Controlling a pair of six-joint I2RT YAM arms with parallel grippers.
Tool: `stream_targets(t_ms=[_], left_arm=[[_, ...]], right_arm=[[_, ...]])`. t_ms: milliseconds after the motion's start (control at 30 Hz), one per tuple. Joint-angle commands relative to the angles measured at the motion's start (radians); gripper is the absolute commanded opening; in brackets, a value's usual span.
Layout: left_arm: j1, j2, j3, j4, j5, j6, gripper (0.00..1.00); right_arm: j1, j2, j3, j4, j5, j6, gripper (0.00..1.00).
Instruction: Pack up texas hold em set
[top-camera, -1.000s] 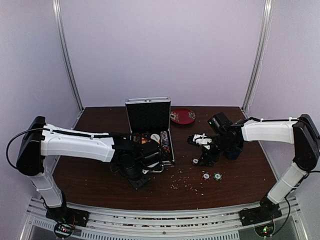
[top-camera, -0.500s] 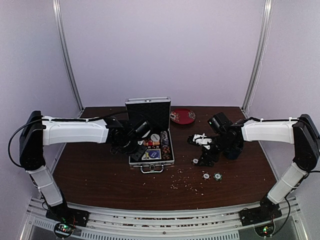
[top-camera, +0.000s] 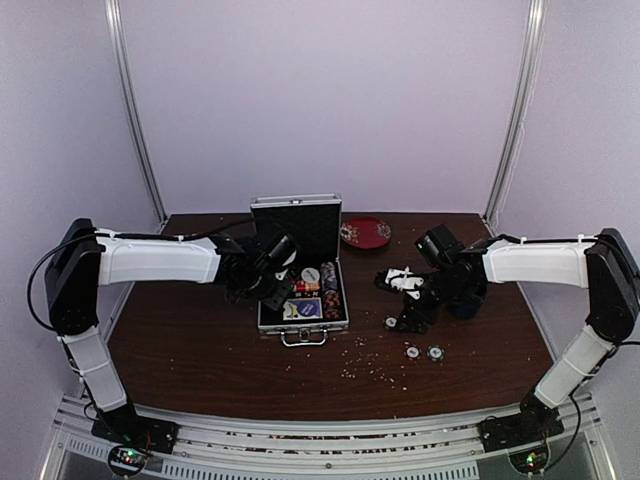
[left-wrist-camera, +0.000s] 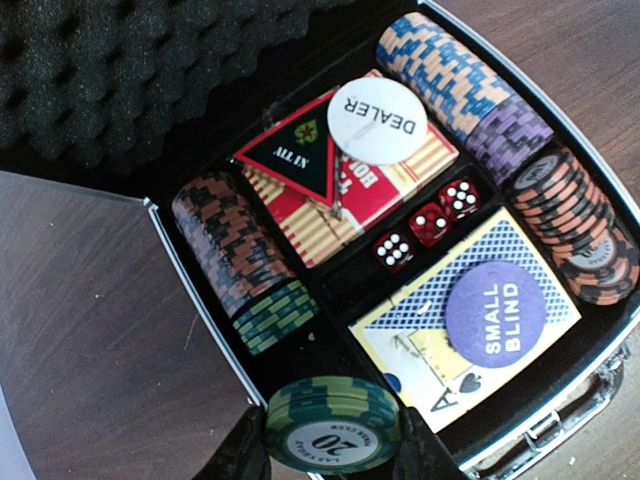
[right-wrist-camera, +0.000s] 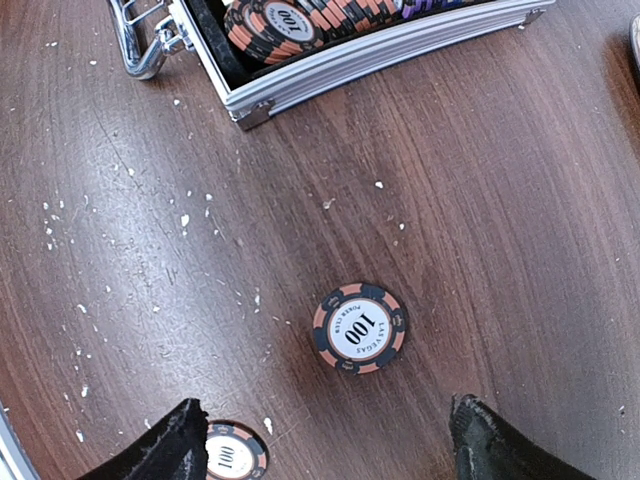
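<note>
- Dark wooden table (top-camera: 200, 360) is scattered with pale crumbs (top-camera: 375, 370) towards my near edge
- I see loose chips (right-wrist-camera: 360, 328) lying right of the case, apart from it
- right gripper (right-wrist-camera: 325, 445) hangs spread wide over them, holding nothing
- left gripper (left-wrist-camera: 333, 455) pinches a green chip stack (left-wrist-camera: 333, 425) above the open silver case (top-camera: 303, 326)
- decks (left-wrist-camera: 470, 320), dice (left-wrist-camera: 430, 225) and chip rows (left-wrist-camera: 460, 90) lie inside
- red plate (top-camera: 365, 232) sits behind, beside the lid

Our left arm (top-camera: 150, 262) reaches from the left edge toward mid-frame in the top view; the left gripper (left-wrist-camera: 333, 450) pinches a small stack of green chips (left-wrist-camera: 333, 412) between its fingers. Our right arm (top-camera: 530, 263) stretches in from the right, wrist angled downward, the right gripper (right-wrist-camera: 330, 440) spread wide, empty.
</note>
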Motion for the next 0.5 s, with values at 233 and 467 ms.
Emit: stream_targets(t_ms=[233, 467], left_arm=[[0.026, 0.073, -0.046, 0.138, -0.018, 0.024, 0.23], [0.052, 0.112, -0.047, 0.176, -0.041, 0.03, 0.23]], right_arm=[[0.006, -0.007, 0.014, -0.002, 0.018, -0.003, 0.84], [0.005, -0.004, 0.011, -0.002, 0.015, -0.003, 0.84]])
